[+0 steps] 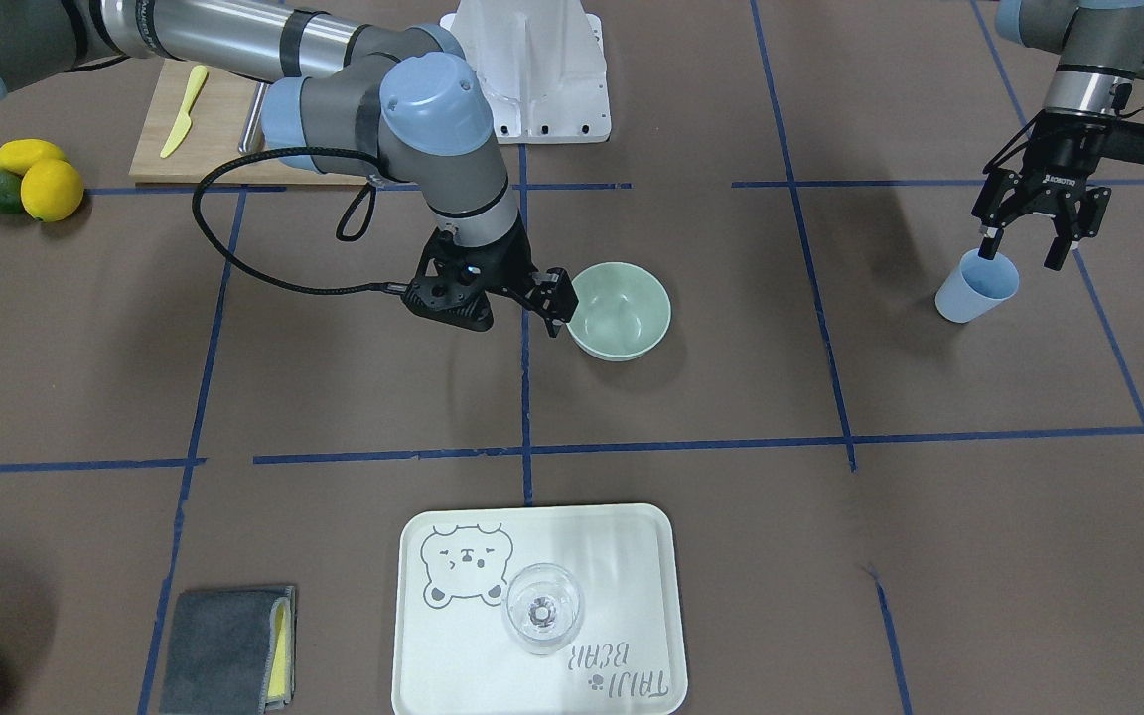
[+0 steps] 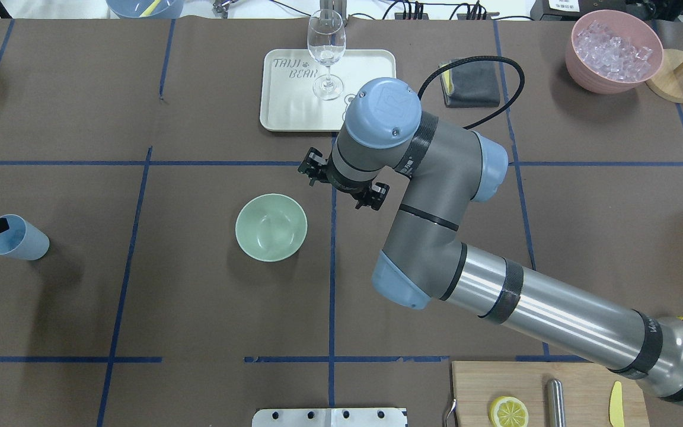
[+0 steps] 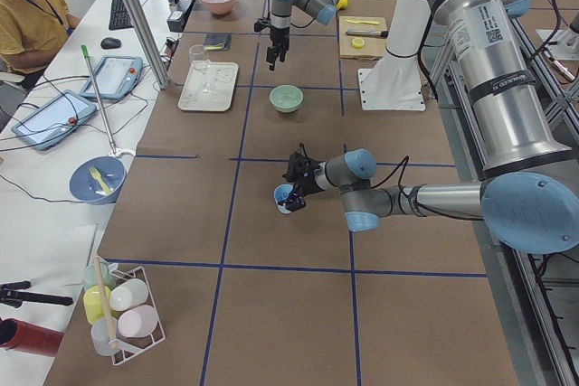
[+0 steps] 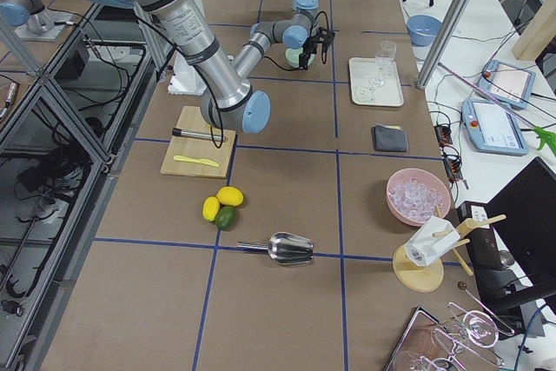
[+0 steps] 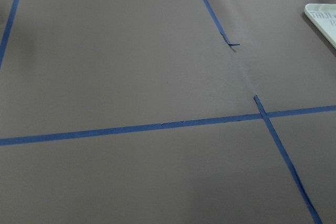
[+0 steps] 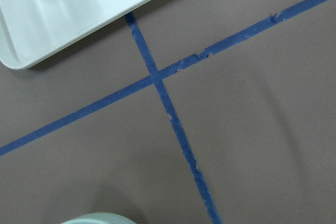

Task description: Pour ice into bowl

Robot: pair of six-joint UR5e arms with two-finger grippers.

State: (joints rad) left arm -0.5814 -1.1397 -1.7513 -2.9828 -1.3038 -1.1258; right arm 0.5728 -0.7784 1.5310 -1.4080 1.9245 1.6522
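- Bright, even overhead light; soft shadows pool just beside the bowl on the bench;
- glare streaks the tray near the bowl;
- focus sharp throughout.

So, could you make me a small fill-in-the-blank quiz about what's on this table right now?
1. The container that holds the ice is ____ in colour.
2. The green bowl is ____ inside.
3. The left gripper has one finger at the rim of the ____ cup.
4. On the tray stands one clear wine ____.

Missing words: pink; empty; blue; glass.
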